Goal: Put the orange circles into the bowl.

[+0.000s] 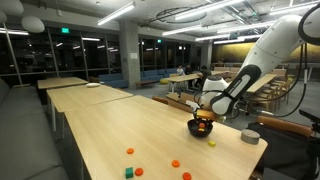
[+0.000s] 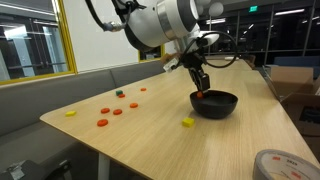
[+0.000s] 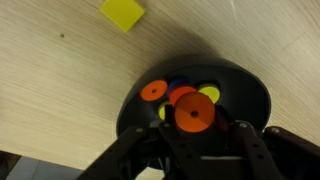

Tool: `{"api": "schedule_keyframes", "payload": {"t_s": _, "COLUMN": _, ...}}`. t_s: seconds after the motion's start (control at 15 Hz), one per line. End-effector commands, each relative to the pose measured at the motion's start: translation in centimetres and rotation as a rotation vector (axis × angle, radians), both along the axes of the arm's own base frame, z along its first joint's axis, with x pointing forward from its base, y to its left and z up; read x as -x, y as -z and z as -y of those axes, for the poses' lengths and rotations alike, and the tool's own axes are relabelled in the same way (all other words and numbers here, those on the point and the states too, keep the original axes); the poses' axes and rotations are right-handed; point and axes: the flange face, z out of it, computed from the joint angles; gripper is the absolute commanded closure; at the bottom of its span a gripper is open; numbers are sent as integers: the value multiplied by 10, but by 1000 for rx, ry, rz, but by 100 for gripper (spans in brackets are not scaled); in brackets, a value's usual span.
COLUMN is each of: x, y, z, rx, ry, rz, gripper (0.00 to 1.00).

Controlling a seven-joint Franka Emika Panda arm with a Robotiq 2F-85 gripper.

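While the tool (image 2: 203,92) grips an orange circle (image 3: 194,115), the bowl (image 2: 224,108) lies below.

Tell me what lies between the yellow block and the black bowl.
Nothing; the wrist view shows only bare wooden table between the yellow block and the black bowl.

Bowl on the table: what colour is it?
The bowl is black, clearest in the wrist view.
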Motion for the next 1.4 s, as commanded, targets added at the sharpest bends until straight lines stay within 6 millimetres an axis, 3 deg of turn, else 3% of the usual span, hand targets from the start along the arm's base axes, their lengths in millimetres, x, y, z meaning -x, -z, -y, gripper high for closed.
{"api": "schedule_keyframes", "payload": {"t_s": 0.0, "x": -23, "y": -1, "z": 2, "rx": 8, "ry": -3, "rz": -30, "gripper": 30}}
{"api": "schedule_keyframes", "payload": {"t_s": 0.2, "x": -31, "y": -3, "z": -8, "rx": -2, "ry": -52, "rz": -69, "gripper": 9}}
{"api": "schedule_keyframes", "payload": {"t_s": 0.33, "x": -36, "y": -11, "z": -29, "rx": 4, "ry": -163, "rz": -109, "gripper": 0}}
{"api": "schedule_keyframes", "payload": {"t_s": 0.53, "x": -46, "y": -26, "z": -73, "rx": 12, "ry": -351, "rz": -141, "gripper": 0}}
{"api": "schedule_keyframes", "payload": {"t_s": 0.8, "x": -59, "y": -27, "z": -127, "rx": -42, "ry": -579, "rz": -157, "gripper": 0}}
{"api": "schedule_keyframes", "payload": {"t_s": 1.13, "x": -70, "y": 4, "z": -185, "rx": -141, "ry": -832, "rz": -250, "gripper": 0}}
{"api": "schedule_keyframes", "payload": {"t_s": 1.33, "x": -76, "y": 28, "z": -208, "rx": -146, "ry": -845, "rz": -365, "gripper": 0}}
